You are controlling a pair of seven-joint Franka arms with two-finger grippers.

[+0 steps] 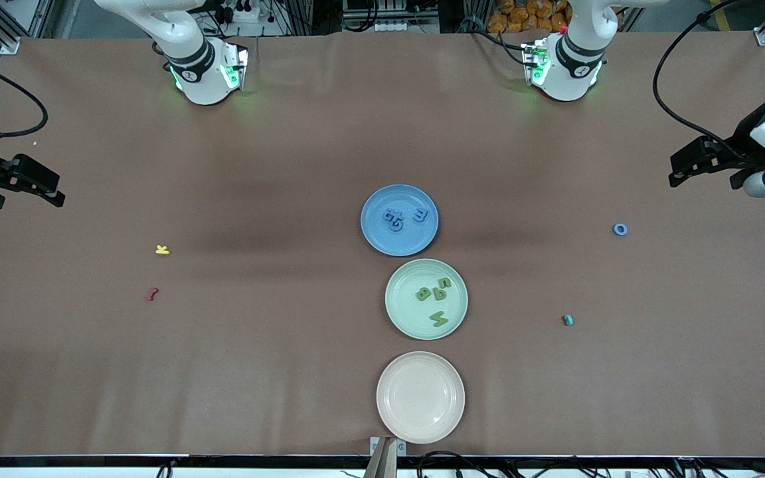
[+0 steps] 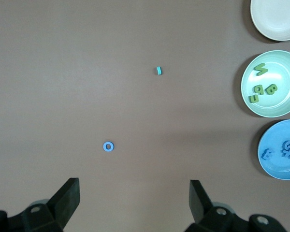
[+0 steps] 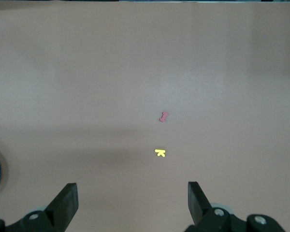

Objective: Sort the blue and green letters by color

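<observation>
Landmark: green plate, the middle of three plates lined up at mid-table.

Blue plate sits just beside the green plate, farther from the front camera. It carries three blue letters: two touching each other, the third a little apart toward the left arm's end. Their exact shapes are hard to read against the blue glaze.

The green plate carries four green letters. Three cluster on the half farther from the front camera; the fourth lies apart on the nearer half.

White plate sits just beside the green plate, nearer the front camera.

Blue ring letter lies flat on the table, well apart from the green plate toward the left arm's end and farther from the camera than it. Small teal piece lies toward the same end, closer to the green plate, about level with its nearer rim.

Yellow letter and red squiggle lie well apart from the green plate, toward the right arm's end.

Left gripper hangs over the left arm's end of the table, fingers spread wide, holding nothing. Right gripper hangs over the right arm's end, likewise spread and holding nothing.
</observation>
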